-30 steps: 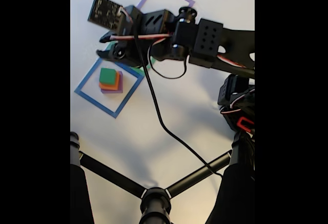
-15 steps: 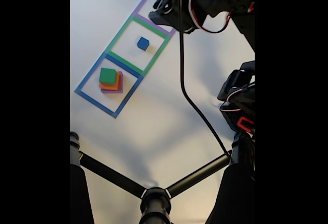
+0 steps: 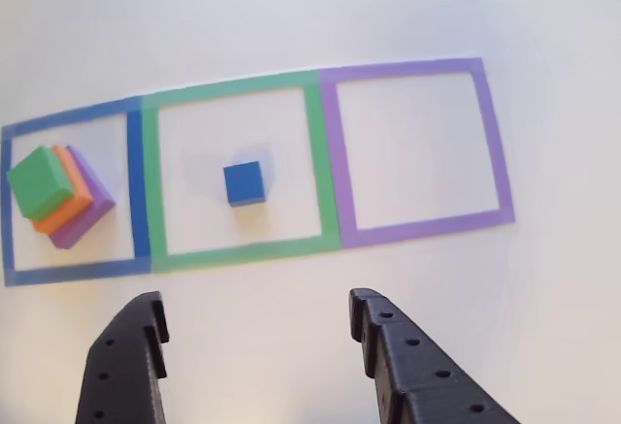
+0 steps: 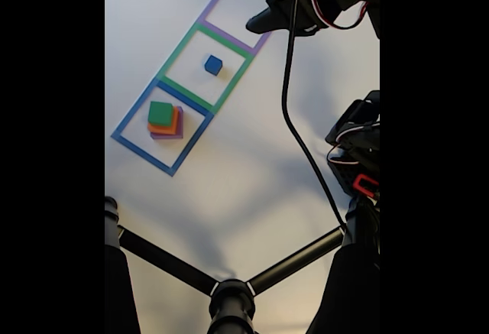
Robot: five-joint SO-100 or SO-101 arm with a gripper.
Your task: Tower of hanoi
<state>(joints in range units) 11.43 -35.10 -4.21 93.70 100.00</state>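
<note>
Gripper (image 3: 257, 332) has pulled back, empty, from the blue cube (image 3: 244, 183).

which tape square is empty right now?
The purple square, at the right end of the row in the other view. The green square holds the blue cube; the blue square holds the three-block stack.
</note>
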